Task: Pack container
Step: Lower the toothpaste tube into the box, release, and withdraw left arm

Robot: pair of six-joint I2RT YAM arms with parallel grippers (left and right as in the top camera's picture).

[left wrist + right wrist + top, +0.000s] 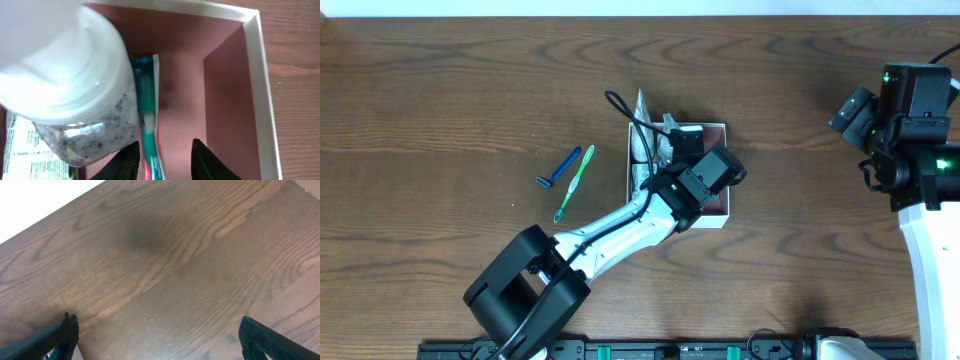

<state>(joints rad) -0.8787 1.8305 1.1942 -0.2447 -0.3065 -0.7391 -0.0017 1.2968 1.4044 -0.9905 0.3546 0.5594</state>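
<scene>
The container (715, 221) is a shallow square box with white walls and a pinkish floor, at the table's middle. My left gripper (678, 145) reaches down inside it. In the left wrist view the open fingers (165, 160) straddle a green and red toothpaste tube (147, 105) lying on the container floor (185, 100), with a gap only on the right finger's side. A clear jar with a white cap (75, 85) lies beside the left finger. My right gripper (853, 108) is open and empty over bare wood (157, 335) at the far right.
A blue razor (558, 168) and a green toothbrush (574, 183) lie on the table left of the container. A white packet with green print (20, 150) lies at the container's left side. The container's white wall (260, 90) stands right of my left fingers.
</scene>
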